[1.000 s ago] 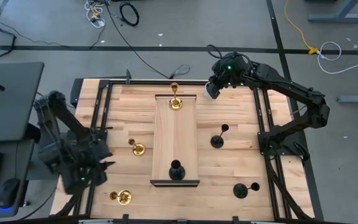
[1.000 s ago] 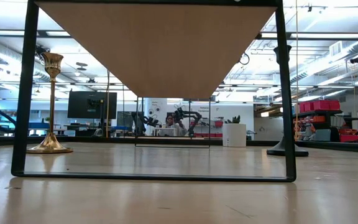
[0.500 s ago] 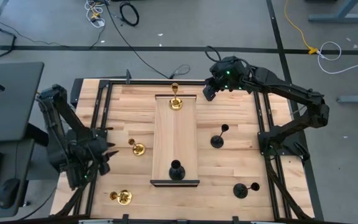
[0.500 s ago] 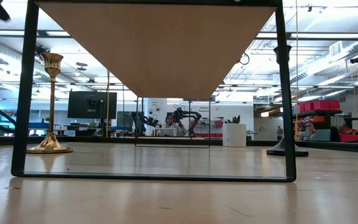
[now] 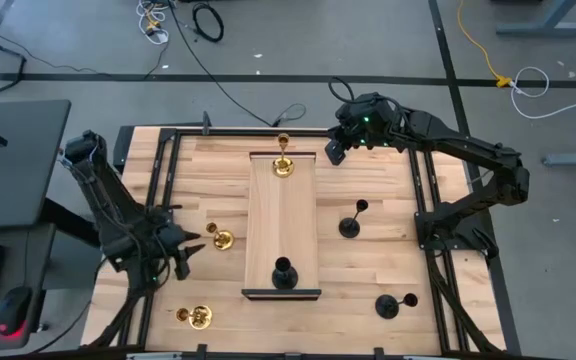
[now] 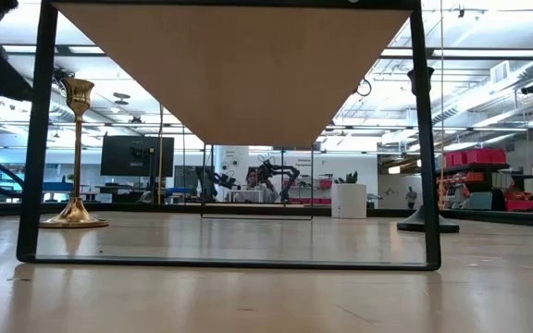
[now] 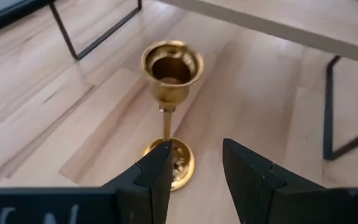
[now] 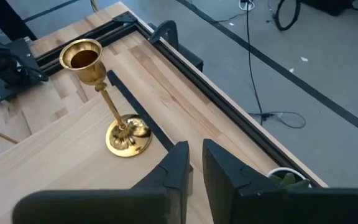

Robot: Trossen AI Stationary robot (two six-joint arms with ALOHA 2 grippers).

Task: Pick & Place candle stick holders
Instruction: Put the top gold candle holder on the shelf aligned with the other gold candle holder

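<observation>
Left tool (image 7: pixel 194 163) spread before gold holder (image 7: pixel 170 106); right tool (image 8: pixel 195 163) narrowly parted, empty; no legible writing

Glossy brass holder (image 7: pixel 169 112); matt black holder (image 5: pixel 284 272); smooth pale wood table (image 5: pixel 368 180).

The high camera is looking straight down on the raised shelf (image 5: pixel 282 222). The low camera is sitting level under it. The left wrist camera is facing a gold holder (image 7: pixel 168 112) (image 8: pixel 112 102) beside that shelf, the right one a gold holder on it.
</observation>
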